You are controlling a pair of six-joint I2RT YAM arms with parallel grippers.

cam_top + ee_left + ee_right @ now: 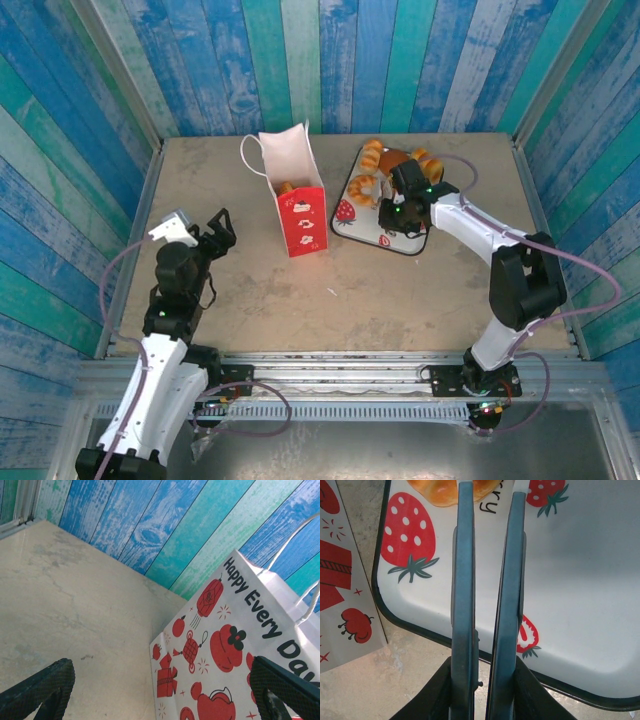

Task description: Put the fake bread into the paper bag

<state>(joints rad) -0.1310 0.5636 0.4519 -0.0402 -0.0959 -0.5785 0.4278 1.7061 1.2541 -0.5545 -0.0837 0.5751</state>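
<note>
The right gripper (491,487) hangs over the tray (580,580) with its two fingers (464,580) closed on a pair of tongs. The tips of the tongs reach a golden piece of fake bread (437,492) at the far side of the tray, but I cannot tell if they pinch it or only touch it. The tray is white with a dark rim and red strawberries on it. More golden pieces lie at the far end of the tray, past the gripper. Just to the left of the tray stands the paper bag (300,205), upright and open at the top, white above and red below. One golden piece shows inside the bag (287,187). The bag's thin white cord handle (250,155) hangs out to the left. The left gripper (220,232) hangs over the bench (400,300), to the left of the bag, well apart from the tray. Its fingers are spread wide and hold nothing. It points at the bag, which has red pictures and black words on its side. Blue and green wooden walls (350,60) stand around the bench.
</note>
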